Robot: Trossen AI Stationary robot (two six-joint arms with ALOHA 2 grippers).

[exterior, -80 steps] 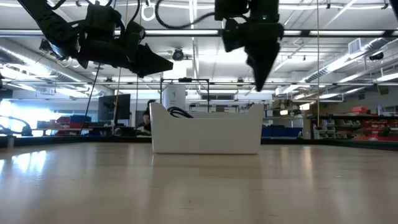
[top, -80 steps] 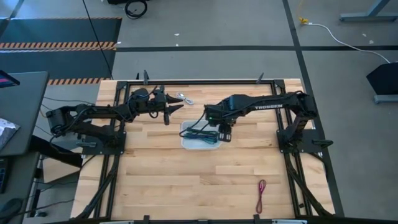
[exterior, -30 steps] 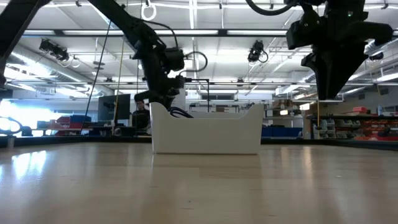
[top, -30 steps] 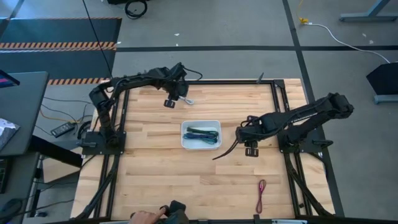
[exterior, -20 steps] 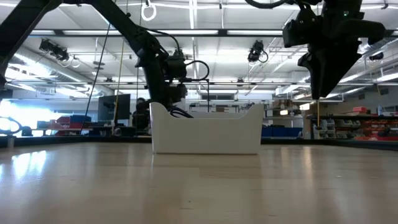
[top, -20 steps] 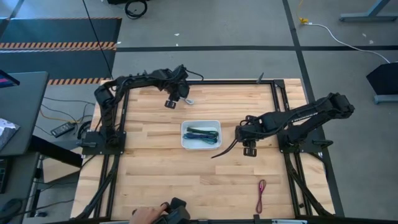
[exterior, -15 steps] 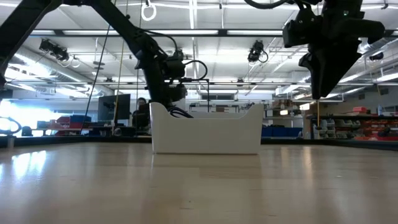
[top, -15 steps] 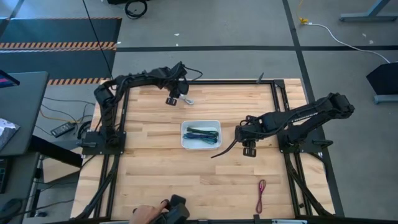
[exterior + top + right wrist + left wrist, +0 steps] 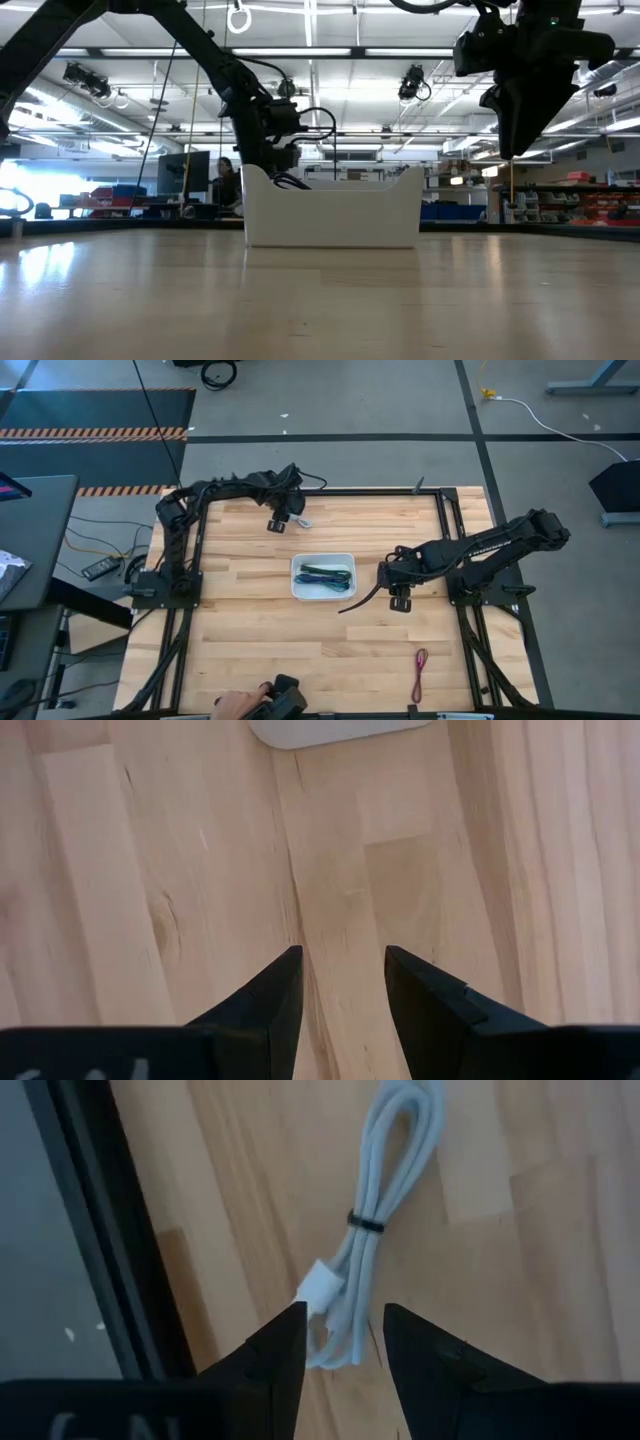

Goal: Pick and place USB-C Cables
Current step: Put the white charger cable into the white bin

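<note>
A silver-white cable point(image 9: 301, 520), bundled with a dark tie, lies flat near the table's far edge. My left gripper point(image 9: 287, 513) hangs over it, open. In the left wrist view its fingers point(image 9: 342, 1325) stand on either side of the cable's connector end point(image 9: 322, 1288); whether they touch, I cannot tell. A white tray point(image 9: 298, 586) at mid-table holds green, teal and darker cables point(image 9: 325, 575). A dark red cable point(image 9: 420, 673) lies near the near right corner. My right gripper point(image 9: 386, 574) hovers open, right of the tray, above bare wood point(image 9: 342, 970).
In the low view the tray point(image 9: 331, 212) hides my left gripper's fingertips point(image 9: 262, 160), while my right gripper point(image 9: 512, 150) hangs high above the table. A person's hand point(image 9: 238, 706) with a dark object shows at the near edge. Black frame rails point(image 9: 330, 491) border the table.
My left arm's elbow has swung toward the table's far edge, while its gripper has stayed over the silver-white cable. My right gripper has moved away from the tray. The hand at the near edge has shifted a little to the right.
</note>
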